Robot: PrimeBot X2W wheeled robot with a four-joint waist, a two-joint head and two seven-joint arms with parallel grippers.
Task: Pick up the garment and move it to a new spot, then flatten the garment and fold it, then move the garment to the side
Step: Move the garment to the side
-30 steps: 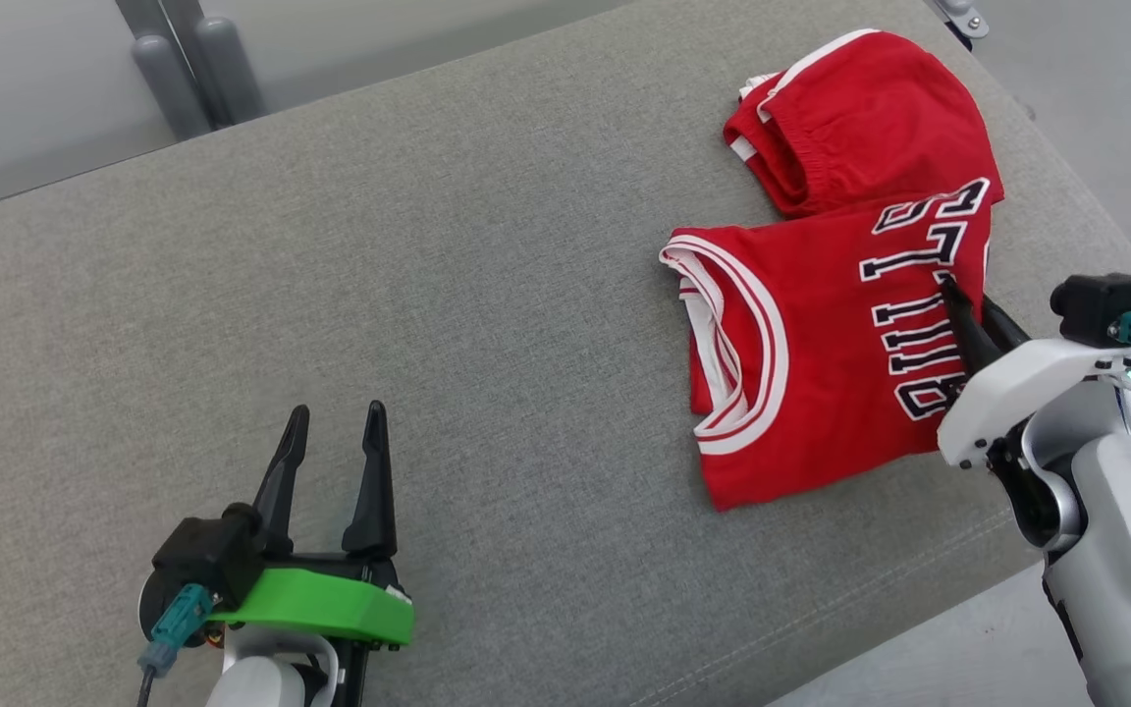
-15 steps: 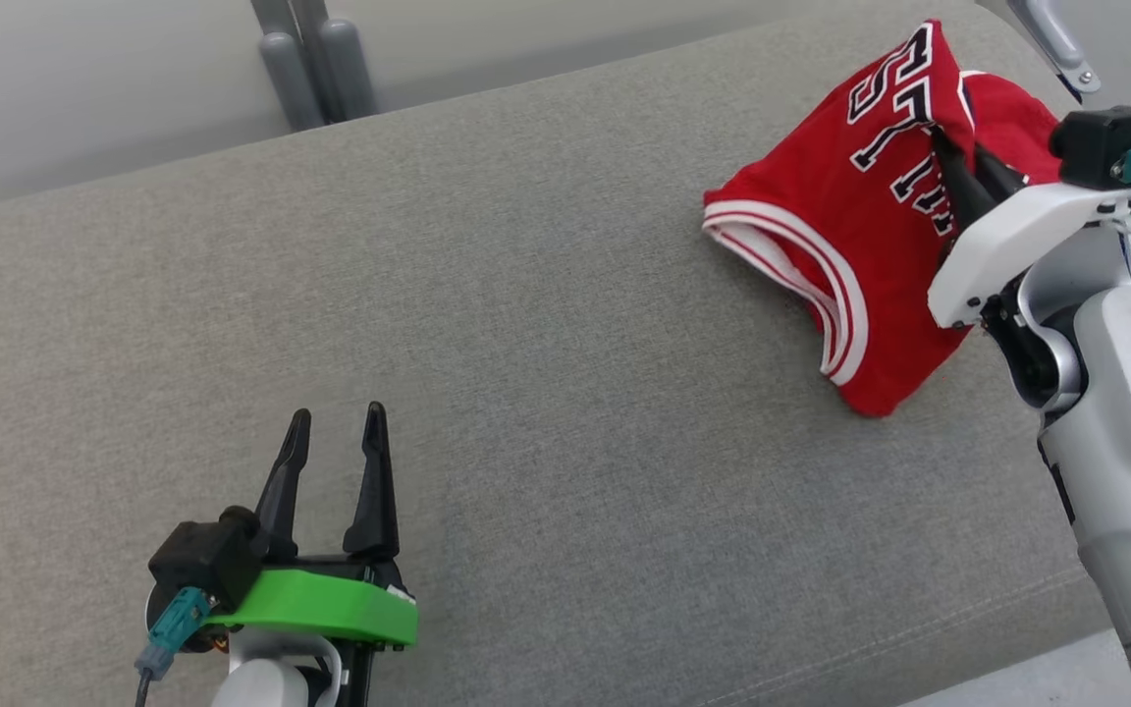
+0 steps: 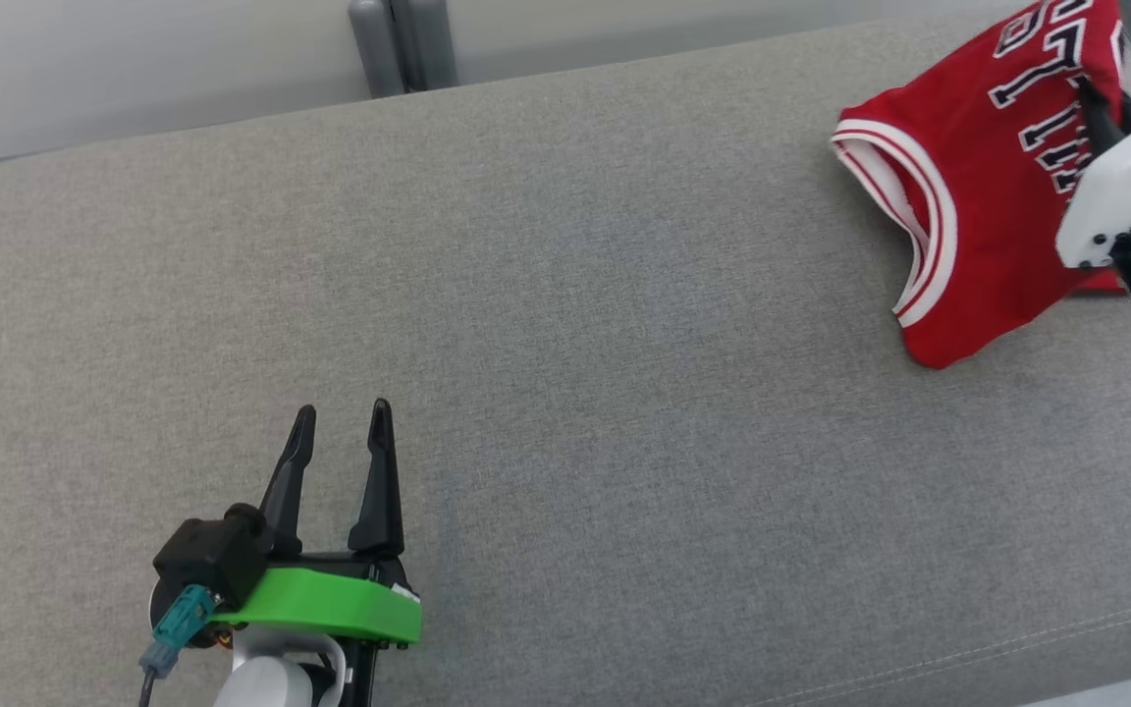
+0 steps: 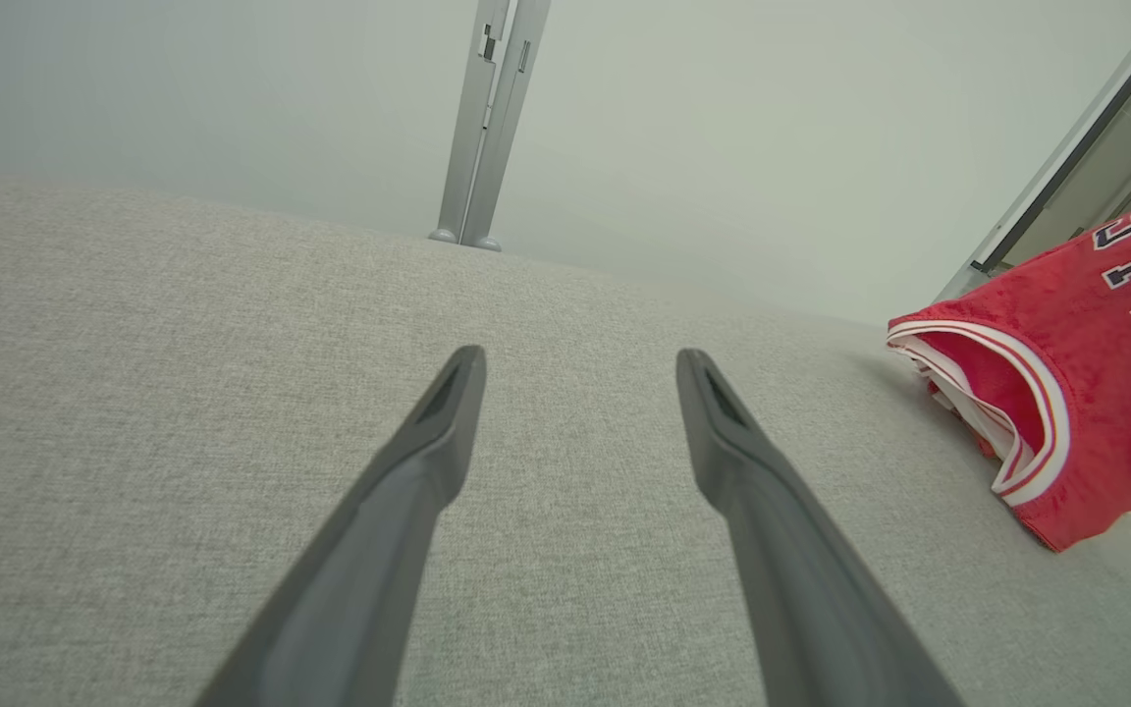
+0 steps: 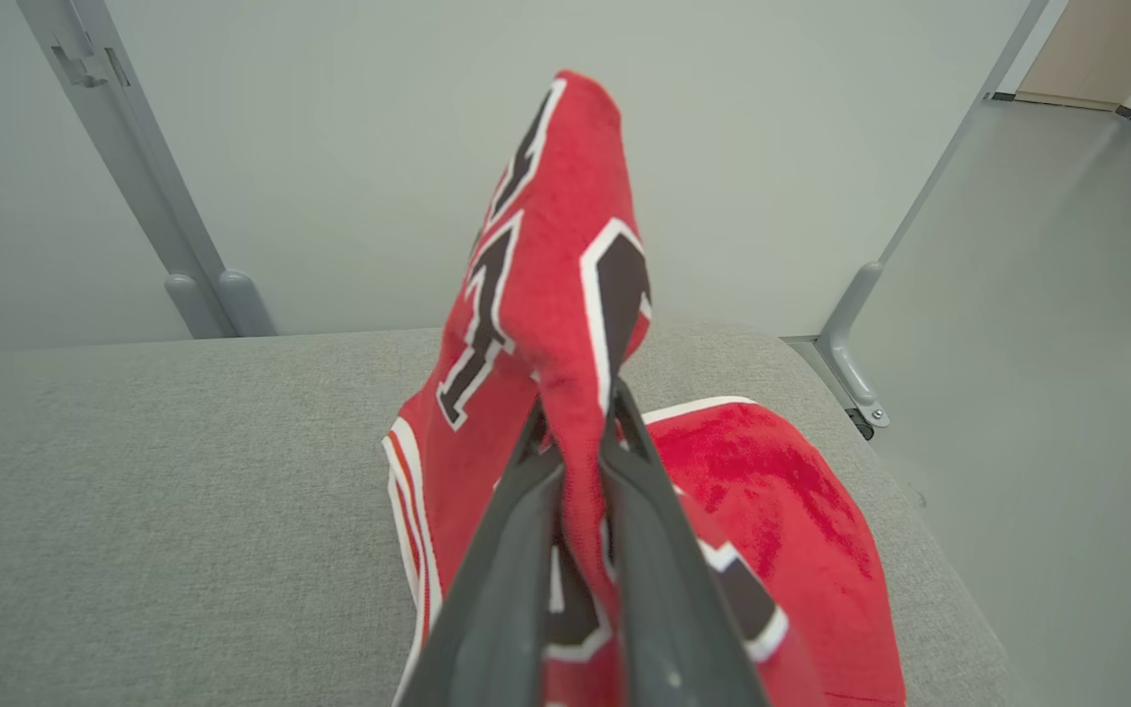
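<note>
Since the right claw [image 5: 577,407] is shut tight on a pinched ridge of the red jersey [image 5: 556,226] at its lettering, the cloth peaks above the fingertips and drapes limply below and to that claw's left, its trimmed neckline sagging toward the padded grey desk [image 3: 565,344]. It looks light, soft and floppy, so for flattening, shoulders or hem corners seem better holds. Well apart from the jersey, the left claw [image 3: 343,407] stands wide open, holding nothing.

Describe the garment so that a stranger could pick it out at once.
Start at the wide grey cushion and go to its right end, where the right tool is shut on a lifted red jersey. Unlike the plain red cloth beside it, it bears black white-edged letters and striped white trim.
</note>
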